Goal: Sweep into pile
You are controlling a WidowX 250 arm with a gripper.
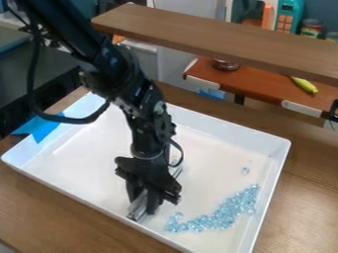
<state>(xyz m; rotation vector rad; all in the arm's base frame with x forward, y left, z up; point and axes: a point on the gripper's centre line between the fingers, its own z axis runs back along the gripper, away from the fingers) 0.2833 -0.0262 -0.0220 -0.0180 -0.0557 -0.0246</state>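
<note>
Gripping one tool, one black hand, one white tray, many blue beads

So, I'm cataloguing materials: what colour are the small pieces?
The small pieces are light blue, clearest in camera view.

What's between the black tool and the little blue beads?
Only the bare white floor of the tray lies between the tool and the beads, in the camera view.

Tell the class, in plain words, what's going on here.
A black robot arm has a grey tool in its claw, low inside a white tray. Light-blue beads lie beside it in a loose, curving band, with a small bit apart, so they aren't yet in one neat pile.
</note>
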